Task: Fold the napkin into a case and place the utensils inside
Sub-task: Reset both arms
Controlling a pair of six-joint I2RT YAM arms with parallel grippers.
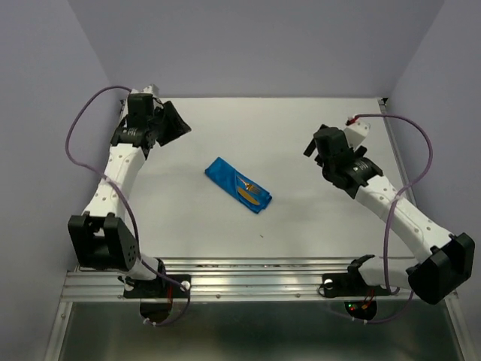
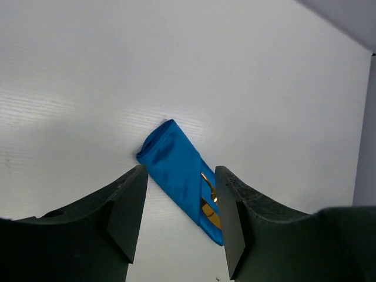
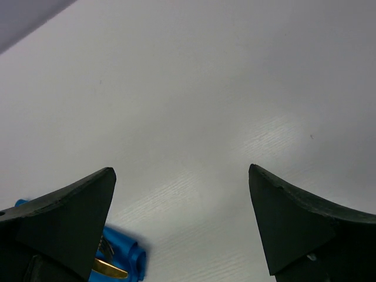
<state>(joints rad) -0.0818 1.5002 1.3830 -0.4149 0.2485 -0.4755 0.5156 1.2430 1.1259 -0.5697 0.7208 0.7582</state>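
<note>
**Holdings on the table [image 1: 301, 226], listed left to right**

Left end effector [image 1: 171, 125]: at the far-left corner, well apart from the other items; jaws partly spread, nothing between them; this is plain only in its own wrist view [image 2: 180, 170], which looks between the fingers onto the blue pouch.

Case [image 1: 234, 183]: narrow, bright blue, folded; lies flat and diagonal at mid-table, one end far-left, the other near-right.

Utensils [image 1: 252, 193]: golden-orange, tucked in at the case's near-right end; mere gold streaks from overhead; the left wrist view [image 2: 208, 202] resolves slim pieces lying against the blue; the right wrist view catches only a corner of the case [image 3: 128, 257] and one gold tip [image 3: 108, 269].

Right end effector [image 1: 316, 143]: at the right, well apart from the case; jaws spread to their widest, empty; bare table between them.
</note>
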